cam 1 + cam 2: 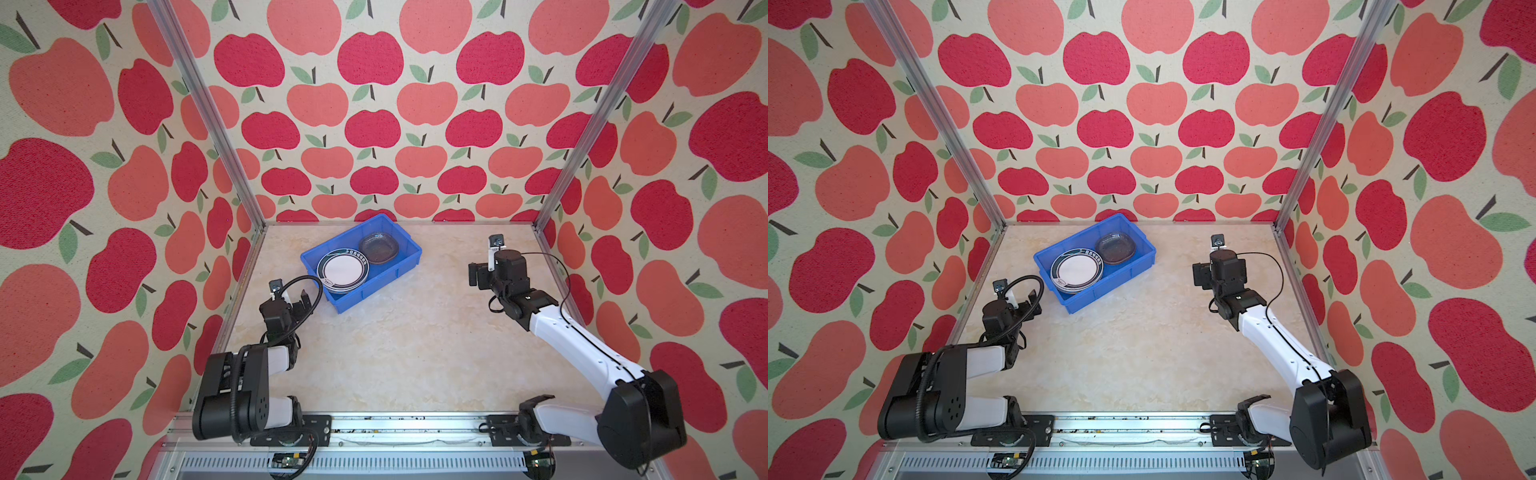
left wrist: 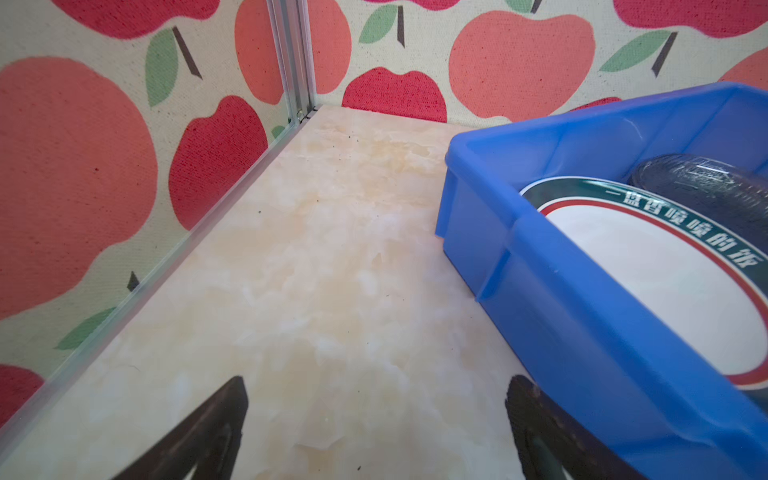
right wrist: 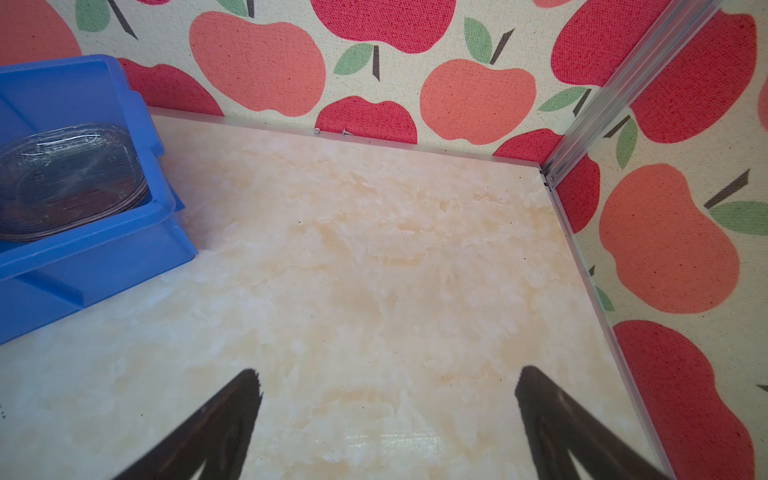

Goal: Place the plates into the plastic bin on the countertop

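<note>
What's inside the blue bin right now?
The blue bin holds a green-rimmed round plate atop a stack, beside stacked clear glass plates. Whatever lies under those top plates is covered.

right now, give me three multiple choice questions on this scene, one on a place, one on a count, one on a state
1. Where is the round white plate with a dark green rim relative to the bright blue rectangular plastic bin?
A) beside it
B) inside it
C) under it

2. How many piles of plates are in the bin?
A) one
B) four
C) two

3. What state is the right gripper in?
A) open, empty
B) shut on a plate
C) shut, empty

Answers:
1 B, the bin's walls surround it in both top views.
2 C, one pile topped by the green-rimmed plate, one of clear textured glass plates.
3 A, its jaws stand wide apart with nothing between them.
</note>
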`<state>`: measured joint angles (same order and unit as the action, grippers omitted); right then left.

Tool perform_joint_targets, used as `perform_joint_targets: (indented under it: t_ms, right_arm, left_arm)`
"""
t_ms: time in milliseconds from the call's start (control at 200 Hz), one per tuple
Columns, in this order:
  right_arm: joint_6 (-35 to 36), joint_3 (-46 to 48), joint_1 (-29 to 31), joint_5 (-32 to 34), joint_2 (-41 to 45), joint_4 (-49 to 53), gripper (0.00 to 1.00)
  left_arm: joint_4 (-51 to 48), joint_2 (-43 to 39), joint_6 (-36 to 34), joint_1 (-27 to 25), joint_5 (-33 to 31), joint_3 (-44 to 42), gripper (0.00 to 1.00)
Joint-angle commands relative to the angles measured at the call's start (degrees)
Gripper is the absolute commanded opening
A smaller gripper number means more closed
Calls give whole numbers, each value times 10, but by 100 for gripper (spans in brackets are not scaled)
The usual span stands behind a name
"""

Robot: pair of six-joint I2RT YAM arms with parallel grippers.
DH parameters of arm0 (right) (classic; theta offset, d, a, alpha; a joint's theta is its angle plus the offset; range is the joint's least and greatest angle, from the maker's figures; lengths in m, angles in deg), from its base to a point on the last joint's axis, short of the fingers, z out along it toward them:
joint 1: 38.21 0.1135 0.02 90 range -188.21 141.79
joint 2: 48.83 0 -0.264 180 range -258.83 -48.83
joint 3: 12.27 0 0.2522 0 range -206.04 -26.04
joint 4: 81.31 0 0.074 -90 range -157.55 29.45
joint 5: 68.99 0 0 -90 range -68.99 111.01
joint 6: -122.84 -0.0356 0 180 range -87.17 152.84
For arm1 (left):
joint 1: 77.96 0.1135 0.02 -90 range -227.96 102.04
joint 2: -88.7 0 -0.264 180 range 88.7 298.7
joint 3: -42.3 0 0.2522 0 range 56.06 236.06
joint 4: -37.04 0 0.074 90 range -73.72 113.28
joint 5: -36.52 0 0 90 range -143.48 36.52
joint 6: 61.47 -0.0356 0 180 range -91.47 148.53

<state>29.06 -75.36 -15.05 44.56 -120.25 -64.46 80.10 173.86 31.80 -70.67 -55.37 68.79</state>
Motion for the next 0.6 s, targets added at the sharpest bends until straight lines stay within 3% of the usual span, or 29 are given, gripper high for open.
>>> perform_joint_targets:
  t_ms: [0, 75, 145, 200, 330, 520, 595]
  right_arm:
    - [10, 21, -18, 20, -4, -24, 100]
    - [17, 31, -25, 39, 3, -12, 100]
    - [43, 53, -29, 57, 20, -22, 99]
    - [72, 85, -35, 58, 34, -56, 100]
    - [63, 171, -88, 19, 43, -184, 99]
    - [54, 263, -146, -33, -94, -459, 100]
    - [90, 245, -143, -58, -106, -450, 100]
  left_arm:
    - [235, 104, 3, 5, 25, -32, 99]
    - [135, 54, 13, 2, 6, -16, 99]
    - [141, 69, 15, 3, -7, -3, 99]
    - [160, 86, 8, 3, 0, 0, 99]
    - [55, 67, 0, 4, 33, 41, 99]
    - [49, 72, -17, 1, 57, 44, 99]
    - [37, 69, -16, 0, 57, 44, 99]
